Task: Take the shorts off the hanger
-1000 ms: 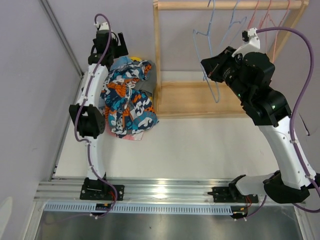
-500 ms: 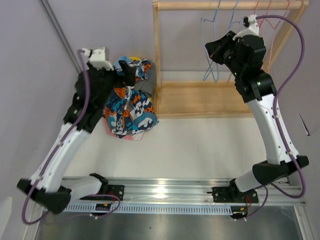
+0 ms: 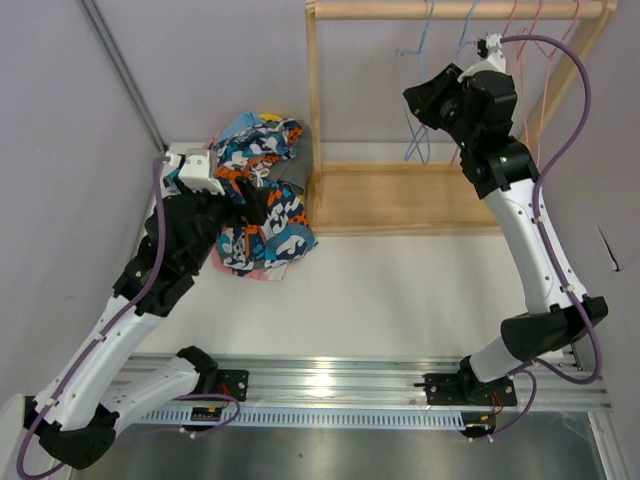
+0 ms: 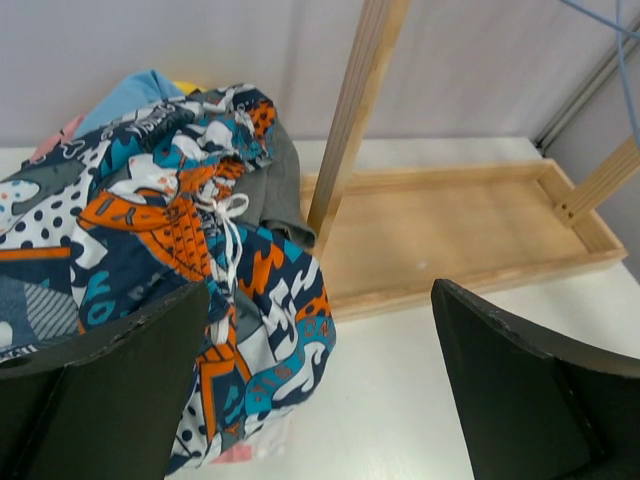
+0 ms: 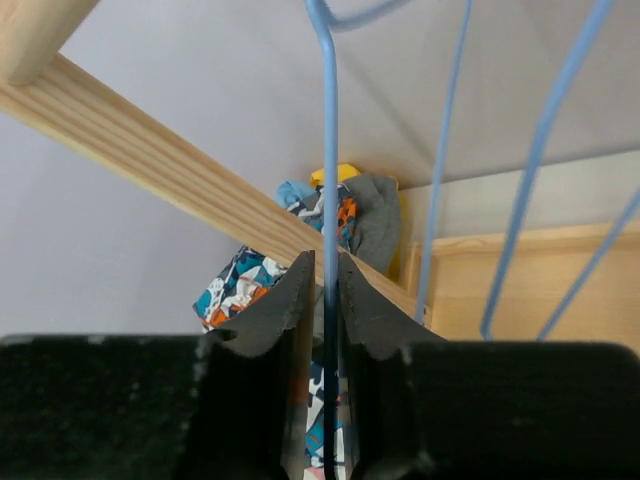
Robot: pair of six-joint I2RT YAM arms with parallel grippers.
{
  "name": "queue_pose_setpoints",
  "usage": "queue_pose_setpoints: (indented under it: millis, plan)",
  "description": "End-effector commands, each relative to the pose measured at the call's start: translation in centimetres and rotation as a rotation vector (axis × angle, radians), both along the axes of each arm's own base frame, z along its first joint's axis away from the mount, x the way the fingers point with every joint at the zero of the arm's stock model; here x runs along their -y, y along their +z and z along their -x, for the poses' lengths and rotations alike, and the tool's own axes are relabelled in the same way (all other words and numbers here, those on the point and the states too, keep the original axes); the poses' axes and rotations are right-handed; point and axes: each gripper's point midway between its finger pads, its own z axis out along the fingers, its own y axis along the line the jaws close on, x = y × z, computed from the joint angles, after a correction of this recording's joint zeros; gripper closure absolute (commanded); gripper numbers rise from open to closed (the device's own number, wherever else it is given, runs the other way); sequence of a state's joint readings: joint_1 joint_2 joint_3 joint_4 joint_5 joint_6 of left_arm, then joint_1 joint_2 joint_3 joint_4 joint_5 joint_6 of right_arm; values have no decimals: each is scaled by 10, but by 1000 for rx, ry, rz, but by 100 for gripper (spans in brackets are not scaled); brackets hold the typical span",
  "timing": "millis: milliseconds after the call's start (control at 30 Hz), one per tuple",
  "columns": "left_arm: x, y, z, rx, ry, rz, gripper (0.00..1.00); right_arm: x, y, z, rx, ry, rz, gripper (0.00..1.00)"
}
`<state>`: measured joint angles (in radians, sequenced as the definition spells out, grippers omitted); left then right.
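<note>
The shorts lie in a pile on the table, left of the wooden rack. The blue-orange-white print pair (image 3: 262,205) is on top, with grey (image 3: 293,178) and a bit of yellow (image 3: 268,117) showing beneath. In the left wrist view light blue (image 4: 140,90) and pink (image 4: 60,135) peek out behind the print pair (image 4: 190,200). My left gripper (image 3: 250,200) is open and empty, high above the pile's right side (image 4: 315,300). My right gripper (image 3: 422,100) is shut on the wire of a bare blue hanger (image 5: 330,150), which hangs from the rail (image 3: 412,140).
The wooden rack has a top rail (image 3: 380,10), a left post (image 4: 365,100) and a shallow base tray (image 3: 400,200). More bare hangers, blue (image 3: 465,40) and red (image 3: 540,60), hang on the rail. A grey wall edge (image 3: 120,70) runs along the left.
My left arm has drawn back from the far side of the pile towards the near side. My right gripper has carried the blue hanger back to the rail.
</note>
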<state>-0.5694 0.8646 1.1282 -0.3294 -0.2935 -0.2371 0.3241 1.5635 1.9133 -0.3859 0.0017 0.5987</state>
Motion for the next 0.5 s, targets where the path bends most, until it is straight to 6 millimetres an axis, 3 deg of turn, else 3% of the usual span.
queue_pose_setpoints:
  millis: [0, 33, 67, 100, 167, 300, 333, 433, 467]
  plan:
    - [-4, 9, 12, 12, 2, 30, 1, 15, 45, 41, 116, -25, -48, 60]
    - [-4, 10, 15, 12, -2, 33, 1, 17, 43, 46, 115, -31, -47, 28]
    - [-4, 10, 17, 10, -2, 34, 1, 18, 34, 49, 96, -35, -39, 17]
    - [-5, 8, 19, 5, 0, 33, 1, 22, 39, 60, 111, -39, -41, 6]
    - [-6, 8, 22, 3, -3, 38, 1, 27, 38, 70, 109, -48, -38, 0]
    - [-9, 18, 35, 3, -19, 63, 1, 30, 35, 101, 104, -30, -21, 0]
    - [-10, 26, 41, 10, -28, 69, 1, 37, 50, 124, 150, -24, -30, 0]
    - [-19, 45, 58, 36, -41, 94, 1, 47, 63, 165, 188, -3, -4, 0]
    - [-25, 51, 65, 37, -40, 93, 0, 59, 72, 193, 218, -5, 1, 1]
